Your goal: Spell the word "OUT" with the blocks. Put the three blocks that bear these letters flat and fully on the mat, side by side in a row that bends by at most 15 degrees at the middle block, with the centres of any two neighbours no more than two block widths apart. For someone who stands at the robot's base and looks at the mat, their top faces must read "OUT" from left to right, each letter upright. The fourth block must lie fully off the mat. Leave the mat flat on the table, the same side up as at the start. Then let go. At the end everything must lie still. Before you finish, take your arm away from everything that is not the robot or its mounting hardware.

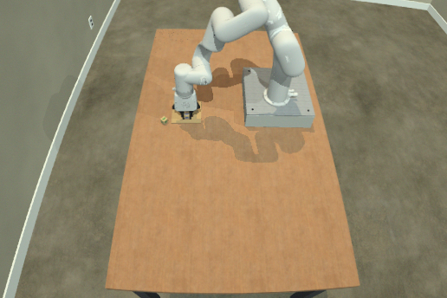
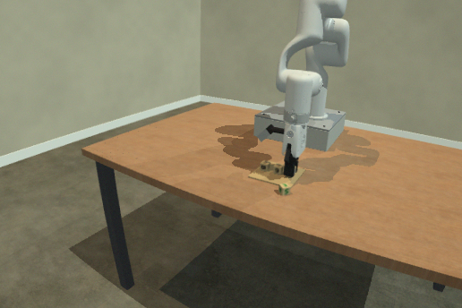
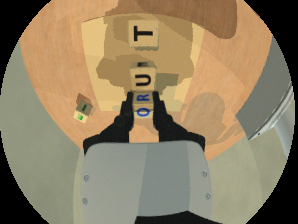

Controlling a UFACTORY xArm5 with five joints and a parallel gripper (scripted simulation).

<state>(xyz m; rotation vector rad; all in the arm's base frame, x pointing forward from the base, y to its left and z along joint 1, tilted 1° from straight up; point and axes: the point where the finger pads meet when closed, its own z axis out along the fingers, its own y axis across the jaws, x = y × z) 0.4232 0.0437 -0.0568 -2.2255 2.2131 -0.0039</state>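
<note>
The gripper [image 1: 186, 115] [image 2: 290, 171] [image 3: 143, 96] is shut on the O block [image 3: 143, 111], whose blue O faces the palm and blue R faces the U block. It is low over one end of the mat [image 1: 175, 118] [image 2: 260, 176] [image 3: 93, 55]; whether the block touches the mat is hidden. The U block [image 2: 278, 168] [image 3: 143, 79] and the T block [image 2: 265, 166] [image 3: 144, 34] lie on the mat in line with it, black letters up, with a gap between them. The green-lettered block [image 1: 164, 120] [image 2: 284, 189] [image 3: 83, 110] lies off the mat.
The robot's base plinth [image 1: 278, 120] [image 2: 297, 133] stands on the table [image 1: 225, 204] [image 2: 179, 166], on the opposite side of the mat from the green-lettered block. The nearest table edge lies beyond that block.
</note>
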